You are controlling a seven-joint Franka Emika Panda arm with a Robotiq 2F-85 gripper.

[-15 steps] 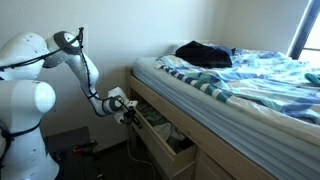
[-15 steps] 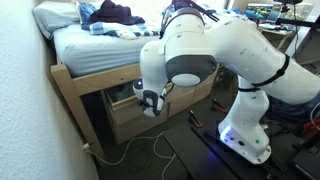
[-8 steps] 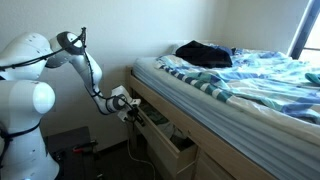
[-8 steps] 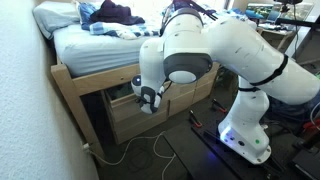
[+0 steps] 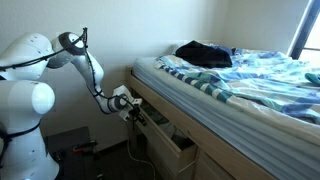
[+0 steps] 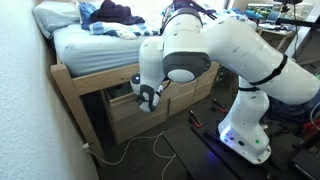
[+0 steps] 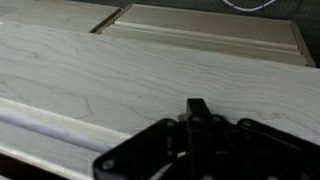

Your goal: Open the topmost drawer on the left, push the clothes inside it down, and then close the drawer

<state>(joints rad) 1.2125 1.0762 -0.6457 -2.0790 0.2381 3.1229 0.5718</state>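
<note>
The topmost drawer point(image 5: 166, 144) of pale tan wood stands pulled out from the bed frame in an exterior view. A small heap of dark and pale clothes point(image 5: 158, 121) shows inside it. My gripper point(image 5: 130, 110) hangs shut at the drawer's far end, just outside its front panel, with nothing held. From the opposite side, the gripper point(image 6: 148, 98) sits in front of the drawer opening below the mattress and hides most of it. In the wrist view the shut gripper point(image 7: 197, 104) points at a pale wood panel point(image 7: 120, 70); no clothes show there.
A bed with blue-and-white striped bedding point(image 5: 250, 75) and a large black garment point(image 5: 203, 53) lies above the drawers. A lower drawer front point(image 6: 135, 122) sits under the open one. Cables point(image 6: 150, 148) trail on the floor. The robot's white base point(image 6: 245, 125) stands close by.
The gripper has shifted slightly upward and closer to the bed frame. It has stayed shut, and the drawer has not moved.
</note>
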